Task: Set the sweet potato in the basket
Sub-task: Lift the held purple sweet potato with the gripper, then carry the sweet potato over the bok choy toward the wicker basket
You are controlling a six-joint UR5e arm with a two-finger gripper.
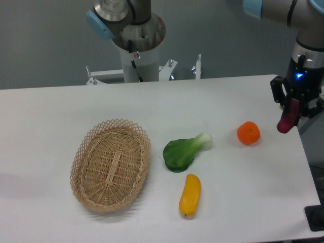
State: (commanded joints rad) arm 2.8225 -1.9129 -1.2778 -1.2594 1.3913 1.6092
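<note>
The magenta-purple sweet potato (287, 120) hangs in the air at the far right, near the table's right edge, its lower end poking out below the fingers. My gripper (295, 109) is shut on its upper part. Part of the tuber is hidden by the black fingers. The tan wicker basket (86, 152) lies on the table at the left, far from the gripper, with nothing inside it.
A round orange fruit (248, 133) sits just left of the held tuber. A green leafy vegetable (183, 151) lies mid-table, and a yellow oblong vegetable (190, 195) lies in front of it. The robot base (139, 55) stands behind the table.
</note>
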